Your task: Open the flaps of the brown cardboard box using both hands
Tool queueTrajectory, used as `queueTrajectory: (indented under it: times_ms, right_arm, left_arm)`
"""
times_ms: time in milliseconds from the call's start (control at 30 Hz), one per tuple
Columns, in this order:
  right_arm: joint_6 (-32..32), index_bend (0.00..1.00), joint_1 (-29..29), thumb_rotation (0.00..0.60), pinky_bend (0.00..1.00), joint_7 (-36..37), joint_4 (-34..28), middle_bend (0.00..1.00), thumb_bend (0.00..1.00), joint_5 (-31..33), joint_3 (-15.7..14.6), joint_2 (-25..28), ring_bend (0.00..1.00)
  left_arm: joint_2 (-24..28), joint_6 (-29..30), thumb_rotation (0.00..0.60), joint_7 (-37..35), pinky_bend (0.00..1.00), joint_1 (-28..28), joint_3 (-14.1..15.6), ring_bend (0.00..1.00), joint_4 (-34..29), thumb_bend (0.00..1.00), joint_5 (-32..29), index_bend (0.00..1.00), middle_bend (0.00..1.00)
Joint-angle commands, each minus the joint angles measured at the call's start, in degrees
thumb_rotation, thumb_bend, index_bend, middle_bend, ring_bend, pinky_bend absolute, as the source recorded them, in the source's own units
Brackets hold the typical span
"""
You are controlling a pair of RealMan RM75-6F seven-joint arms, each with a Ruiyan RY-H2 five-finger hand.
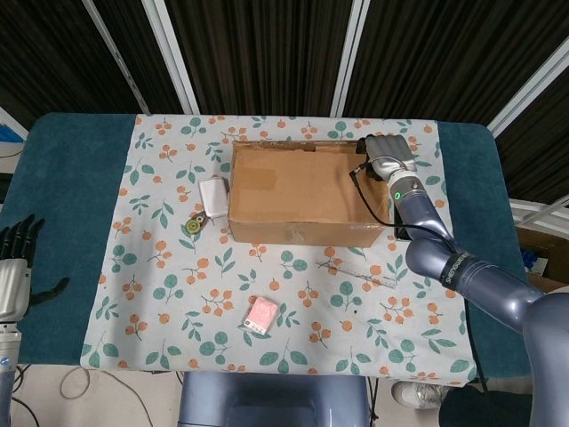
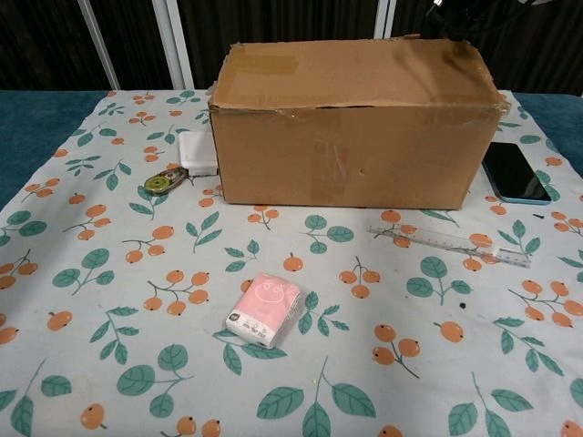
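**Right hand at the far corner of the box; left hand parked off to the side**

Nearest the robot: pink tissue pack on the floral cloth covering the counter. Beyond it, a clear ruler to the right, then a dark phone just beside the box's right end. On the other side, a tape roll and a small white case sit close to the box's left end.

Brown cardboard box mid-counter, long axis running left to right, flaps closed and flat on top.

Right hand sits at the box's far right top corner, back of the hand up; fingers hidden, so whether it grips a flap edge I cannot tell. This hand is much the nearer.

Left hand hangs well apart at the counter's left edge, fingers spread, holding nothing. It must travel rightward to reach the box; the white case and tape roll lie along that path.
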Motion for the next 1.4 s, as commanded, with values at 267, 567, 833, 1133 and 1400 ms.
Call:
queueTrajectory:
  times_ms: [267,567,833,1133,1400]
  right_arm:
    - [0.90,0.46,0.13,0.600,0.35,0.28,-1.06,0.42,1.00,-0.73,0.04,0.23,0.41]
    - [1.79,0.55,0.94,0.600,0.39,-0.51,-2.38,0.46,1.00,-0.17,-0.06,1.11,0.45]
    - [2.34,0.56,1.92,0.600,0.39,-1.34,-3.92,0.47,1.00,0.70,0.12,2.37,0.46]
    - [3.53,0.56,2.66,0.600,0.39,-1.81,-7.19,0.47,1.00,1.43,0.61,4.81,0.46]
    - [4.64,0.56,3.93,0.600,0.39,-2.47,-12.30,0.47,1.00,3.12,1.37,8.03,0.46]
  left_arm:
    - [0.21,-0.47,0.600,-0.57,0.01,0.15,-0.47,0.00,-0.33,0.14,-0.35,0.00,0.00]
    - [0.31,-0.91,0.600,-0.82,0.01,0.15,-0.75,0.00,-0.66,0.14,-0.39,0.00,0.00]
    - [0.33,-0.90,0.600,-1.02,0.01,0.21,-0.96,0.00,-0.76,0.14,-0.20,0.00,0.00]
    - [0.28,-1.08,0.600,-1.19,0.01,0.26,-1.15,0.00,-0.80,0.14,-0.23,0.00,0.00]
    - [0.21,-0.97,0.600,-1.32,0.01,0.34,-1.25,0.00,-0.79,0.14,-0.03,0.00,0.00]
